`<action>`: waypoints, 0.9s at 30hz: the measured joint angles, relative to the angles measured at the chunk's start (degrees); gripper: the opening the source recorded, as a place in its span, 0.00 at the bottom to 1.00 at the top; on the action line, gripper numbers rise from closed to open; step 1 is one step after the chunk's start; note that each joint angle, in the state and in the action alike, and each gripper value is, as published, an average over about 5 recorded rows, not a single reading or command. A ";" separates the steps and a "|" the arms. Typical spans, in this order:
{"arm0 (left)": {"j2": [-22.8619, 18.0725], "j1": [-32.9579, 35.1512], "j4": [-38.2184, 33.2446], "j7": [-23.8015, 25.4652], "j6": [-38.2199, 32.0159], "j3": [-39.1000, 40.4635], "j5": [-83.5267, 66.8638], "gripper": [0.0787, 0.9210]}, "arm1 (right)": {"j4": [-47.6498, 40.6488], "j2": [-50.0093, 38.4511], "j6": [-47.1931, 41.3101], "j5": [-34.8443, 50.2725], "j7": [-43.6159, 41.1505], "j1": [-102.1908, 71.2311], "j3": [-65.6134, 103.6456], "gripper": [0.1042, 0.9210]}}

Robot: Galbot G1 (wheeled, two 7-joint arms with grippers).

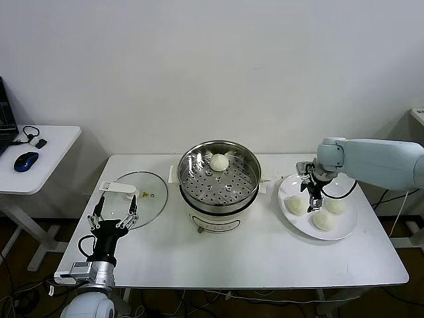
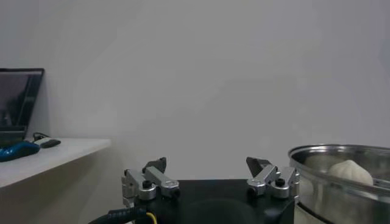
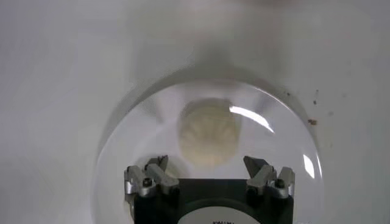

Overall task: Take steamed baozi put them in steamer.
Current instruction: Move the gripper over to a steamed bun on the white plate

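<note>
The steamer (image 1: 218, 207) stands mid-table with one baozi (image 1: 219, 161) on its perforated tray. Three baozi lie on the white plate (image 1: 346, 232) at the right: one at its left (image 1: 296, 205), one at the right (image 1: 335, 205), one at the front (image 1: 323, 220). My right gripper (image 1: 313, 200) hangs open just above the plate, between the left and right baozi. In the right wrist view the open right gripper (image 3: 207, 161) is above one baozi (image 3: 210, 131) on the plate (image 3: 131, 143). My left gripper (image 1: 114, 211) is parked open at the front left. The left wrist view shows the left gripper (image 2: 207, 163) empty, with the steamer (image 2: 341, 155) beside it.
A flat glass lid (image 1: 147, 193) with a white handle lies on the table left of the steamer, under my left gripper. A side table (image 1: 40, 179) with a blue mouse (image 1: 26, 161) stands farther left. The table's front edge is near my left arm.
</note>
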 measured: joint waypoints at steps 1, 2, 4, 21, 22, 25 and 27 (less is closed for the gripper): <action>0.00 -0.01 0.00 0.00 0.00 -0.01 0.01 0.88 | -0.32 0.11 -0.01 -0.07 0.09 -0.47 0.35 0.88; 0.00 -0.02 -0.01 0.00 0.00 -0.02 0.01 0.88 | -0.65 0.23 -0.01 -0.15 0.20 -0.95 0.71 0.88; 0.00 -0.04 -0.01 0.00 0.01 -0.04 0.03 0.88 | -1.30 0.48 0.01 -0.31 0.43 -1.82 1.38 0.88; 0.02 -0.05 -0.09 0.02 0.02 -0.22 0.11 0.88 | -4.99 1.79 0.27 -1.14 0.90 -6.09 4.77 0.82; 0.02 -0.06 -0.08 0.02 0.02 -0.20 0.11 0.88 | -5.09 1.86 0.33 -1.15 0.87 -6.13 4.85 0.78; 0.02 -0.07 -0.08 0.02 0.03 -0.18 0.12 0.88 | -5.23 2.01 0.44 -1.18 0.70 -6.22 5.00 0.68; 0.02 -0.08 -0.08 0.02 0.03 -0.21 0.12 0.88 | -5.24 2.07 0.46 -1.20 0.53 -6.30 5.06 0.62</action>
